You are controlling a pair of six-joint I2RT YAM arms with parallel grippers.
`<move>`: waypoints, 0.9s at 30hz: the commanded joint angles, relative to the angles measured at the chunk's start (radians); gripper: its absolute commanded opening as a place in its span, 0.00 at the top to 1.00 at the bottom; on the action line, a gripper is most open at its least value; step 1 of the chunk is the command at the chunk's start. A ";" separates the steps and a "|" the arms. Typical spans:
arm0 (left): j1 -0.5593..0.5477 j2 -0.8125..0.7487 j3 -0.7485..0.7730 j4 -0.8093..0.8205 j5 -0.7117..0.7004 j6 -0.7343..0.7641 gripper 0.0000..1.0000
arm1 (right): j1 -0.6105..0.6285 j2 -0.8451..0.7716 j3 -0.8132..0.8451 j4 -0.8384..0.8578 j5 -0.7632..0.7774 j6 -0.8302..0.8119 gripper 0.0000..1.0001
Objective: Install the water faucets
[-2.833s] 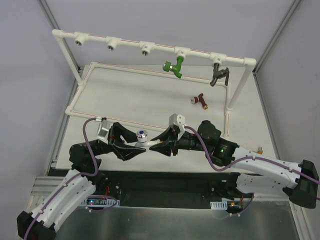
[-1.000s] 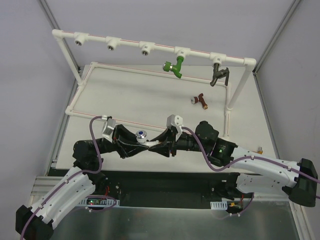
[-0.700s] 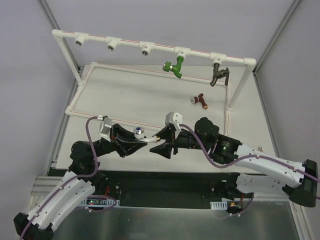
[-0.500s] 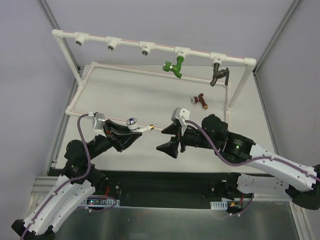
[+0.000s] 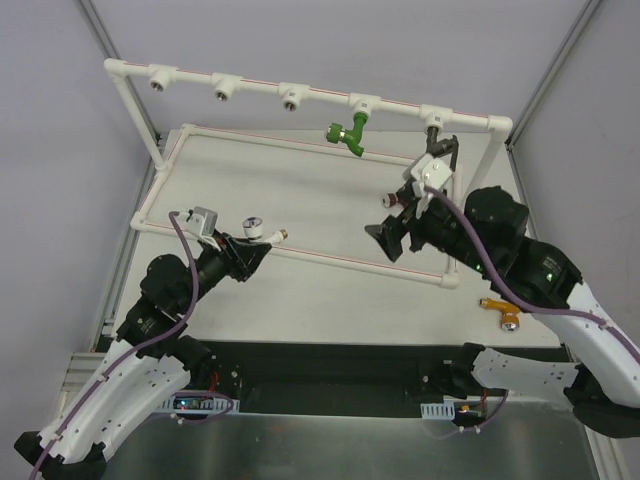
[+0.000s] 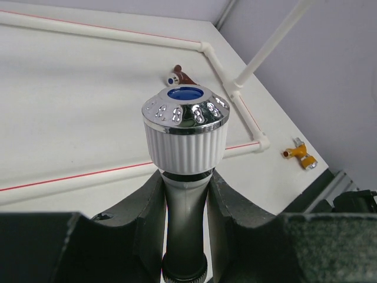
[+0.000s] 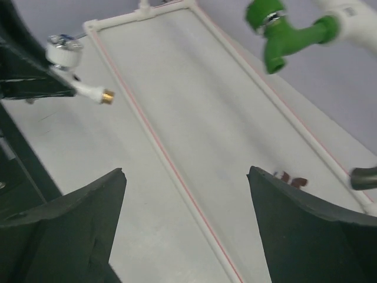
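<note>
White counter (image 5: 300, 190) sat inside a pipe frame (image 5: 190, 76). At left, the left gripper (image 5: 243, 252) pinched a white faucet (image 5: 262, 231) by its body, lifted off the counter with its brass thread pointing right. Three sockets (image 5: 160, 80) stood empty, so the next move likely meant aiming the thread at one. A green faucet (image 5: 347, 131) hung fitted. The right gripper (image 5: 395, 218) hovered, spread and empty.

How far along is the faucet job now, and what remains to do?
Done: the green faucet and grey faucet hang at the frame's right end. In hand: the left gripper holds the white faucet; the right gripper is open and empty. Left: three sockets are free, and the red faucet and orange faucet lie on the table.
</note>
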 commanded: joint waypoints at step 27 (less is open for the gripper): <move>0.394 0.379 0.417 -0.035 0.051 0.106 1.00 | -1.266 0.380 0.306 0.186 -0.815 0.124 0.13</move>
